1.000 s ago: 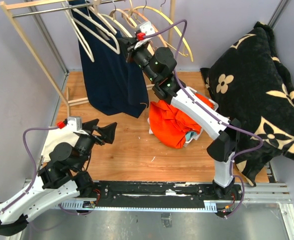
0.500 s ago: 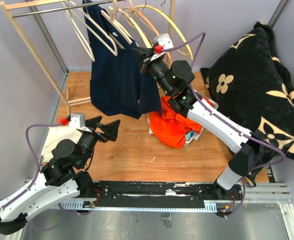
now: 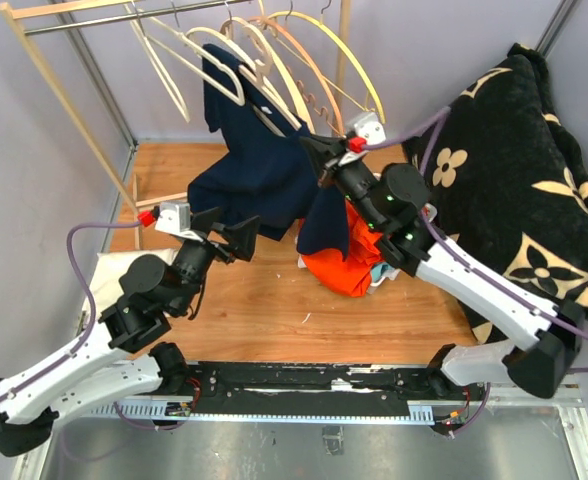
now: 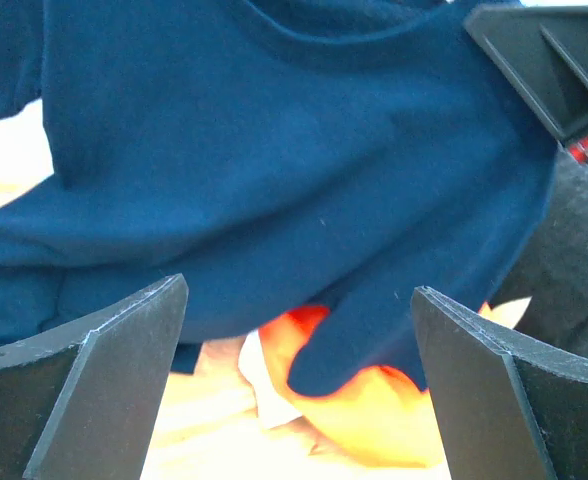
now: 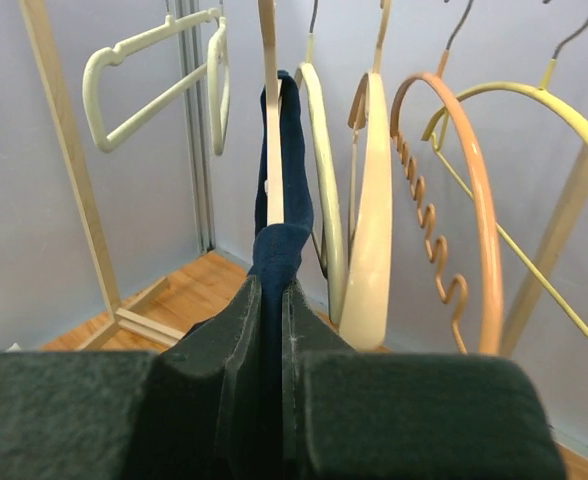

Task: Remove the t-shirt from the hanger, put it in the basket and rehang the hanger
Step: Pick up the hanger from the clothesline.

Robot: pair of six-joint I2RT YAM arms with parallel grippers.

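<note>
Shirt: the navy t-shirt sits on one hanger on the rail by the table's far edge. It is drawn slantwise toward the table's middle, its low end drooping over an orange cloth.
Right gripper: clenched on a fold of the shirt (in the wrist view, cloth is pinched between the pads), with the fabric taut up to the hanger.
Left gripper: spread wide, grasping nothing, just under the shirt's sagging body.
Handling: we judge it light, soft and limp. It should stretch and slide rather than resist, and the hanger may swing along with it.
Hold: we would take the slack body near the shoulder, so the cloth slips off the hanger's arm.
</note>
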